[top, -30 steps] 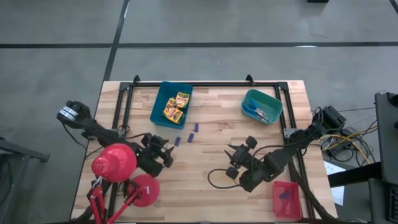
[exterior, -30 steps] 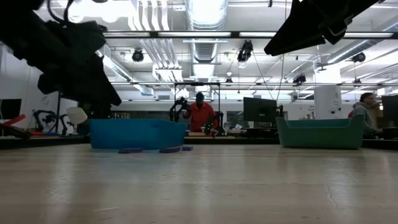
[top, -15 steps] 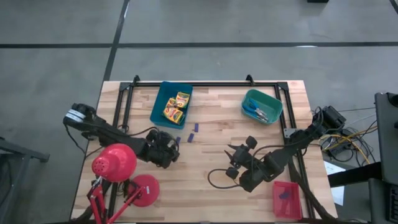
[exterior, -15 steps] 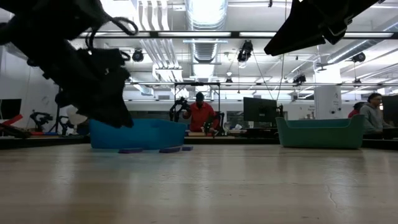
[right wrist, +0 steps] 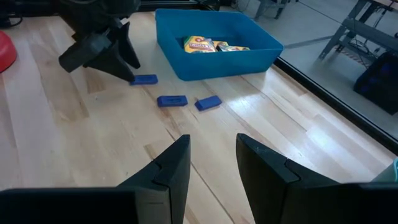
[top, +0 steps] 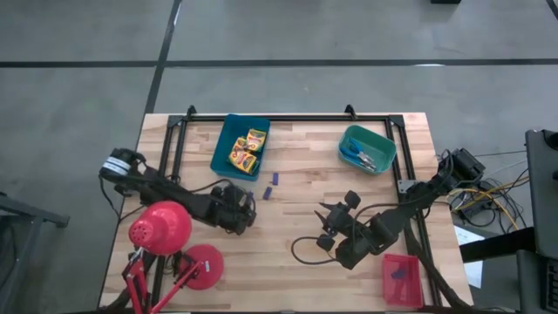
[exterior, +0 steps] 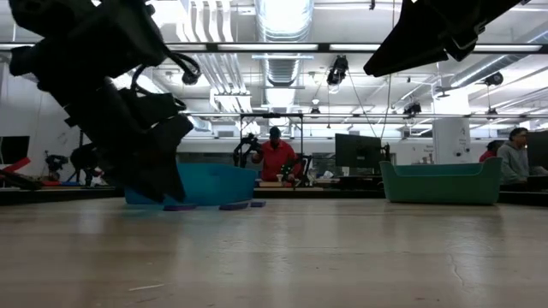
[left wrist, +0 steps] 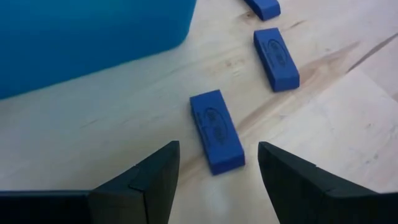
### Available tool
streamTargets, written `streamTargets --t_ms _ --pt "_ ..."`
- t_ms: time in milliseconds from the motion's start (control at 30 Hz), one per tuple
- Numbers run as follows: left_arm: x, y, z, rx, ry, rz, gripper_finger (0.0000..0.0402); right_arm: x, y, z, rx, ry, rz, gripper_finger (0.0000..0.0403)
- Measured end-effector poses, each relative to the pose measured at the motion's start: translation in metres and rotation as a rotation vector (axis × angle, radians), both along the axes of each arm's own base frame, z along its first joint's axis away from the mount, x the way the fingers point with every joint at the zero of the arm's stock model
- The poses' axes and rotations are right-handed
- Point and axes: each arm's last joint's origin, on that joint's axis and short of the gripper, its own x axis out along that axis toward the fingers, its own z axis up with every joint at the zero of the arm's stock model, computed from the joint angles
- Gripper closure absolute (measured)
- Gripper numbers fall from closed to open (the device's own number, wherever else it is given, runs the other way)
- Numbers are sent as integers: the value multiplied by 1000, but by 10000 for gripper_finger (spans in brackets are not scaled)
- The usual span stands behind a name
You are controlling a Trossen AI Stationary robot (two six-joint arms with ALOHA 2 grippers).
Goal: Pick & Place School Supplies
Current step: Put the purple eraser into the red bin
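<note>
Stick in hand's reach: the nearest purple stick (left wrist: pixel 216 131) lies flat on the table (top: pixel 296 209), just in front of my left gripper (left wrist: pixel 217 180) and centred between its fingers, near the blue tray (left wrist: pixel 87 37).
Its long axis: it runs away from my wrist, roughly in line with my reach, tilted slightly; my jaws stand across its narrow width.
Other sticks: two more (left wrist: pixel 276 58) lie farther out on the table, apart from each other and from the first.
My left jaws: spread wide, nothing between them yet.
Step, as I judge it: closing in to pick up this stick.
Next move: I would go down until my fingertips straddle its long sides, then pinch.
My right gripper (top: pixel 327 228): waiting over the table's right half, jaws apart, empty.
Likely home: the red tray (top: pixel 402 280), which already holds something purple.
</note>
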Motion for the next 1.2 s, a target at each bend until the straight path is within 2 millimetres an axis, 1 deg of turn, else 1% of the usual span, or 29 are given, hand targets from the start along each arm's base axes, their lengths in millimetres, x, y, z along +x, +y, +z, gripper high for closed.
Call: streamTargets --t_ms 133,300,400,600,800,967,1067,1200 --pt "5 5 3 -27 -9 16 173 0 0 0 0 0 0 280" --pt "6 5 4 -39 -9 15 136 0 0 0 0 0 0 280" --pt "6 5 4 -38 -7 14 127 0 0 0 0 0 0 280" --pt "8 4 4 -28 -18 -7 133 0 0 0 0 0 0 280" --pt "12 3 -8 -9 -2 1 135 0 0 0 0 0 0 280" --pt "14 3 -12 11 5 10 140 0 0 0 0 0 0 280" --pt "15 3 -12 14 6 10 150 0 0 0 0 0 0 280" --pt "15 3 -12 16 9 11 175 0 0 0 0 0 0 280"
